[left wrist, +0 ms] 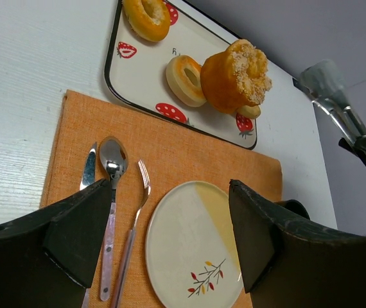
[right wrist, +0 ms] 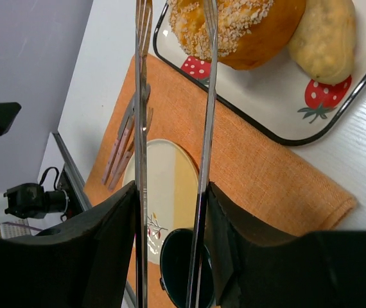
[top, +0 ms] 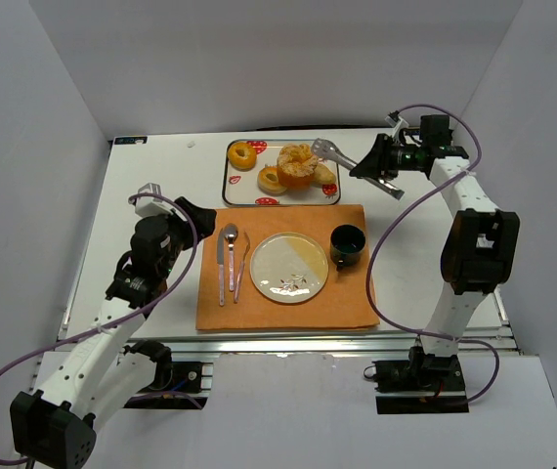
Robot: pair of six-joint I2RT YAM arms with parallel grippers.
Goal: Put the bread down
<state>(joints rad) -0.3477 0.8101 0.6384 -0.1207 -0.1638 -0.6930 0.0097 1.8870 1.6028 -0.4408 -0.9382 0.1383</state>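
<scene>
Overhead, a white rectangular tray (top: 242, 191) with a thin black rim and printed red strawberries sits at the far middle of the table. The bread (top: 298, 164), a tall, rounded orange-brown bun with a coarse, crumbly sugar topping, stands on the tray's right half. Against its left side lies a glazed ring doughnut (top: 272, 180). A second, deeper golden ring (top: 242, 154) lies in the tray's far left corner, and a smooth pale roll (top: 325, 175) lies at the bread's right.

The right gripper (top: 370, 166) is clamped on a pair of slim shiny metal tongs (top: 353, 162). The two tong blades run out between its dark fingers, and their tips are apart, both still to the right of the bread. They do not touch the crust.

The tray's near rim meets a woven orange placemat (top: 347, 298). On the mat rests a round, flat cream and yellow plate (top: 288, 267) with a small painted sprig. A dark round cup (top: 348, 244) stands just beside it on the right. At its left lie a knife (top: 221, 272), a spoon (top: 230, 252) and a fork (top: 241, 266), side by side with their handles towards the robot.

The left gripper (top: 192, 220) hovers over the mat's far left corner, its black wedge-shaped fingers (left wrist: 74, 234) spread apart with nothing between them.

Bare white tabletop shows left of the mat and tray, and right of the tray under the right arm. Plain pale walls close the table on the left, far and right sides.
</scene>
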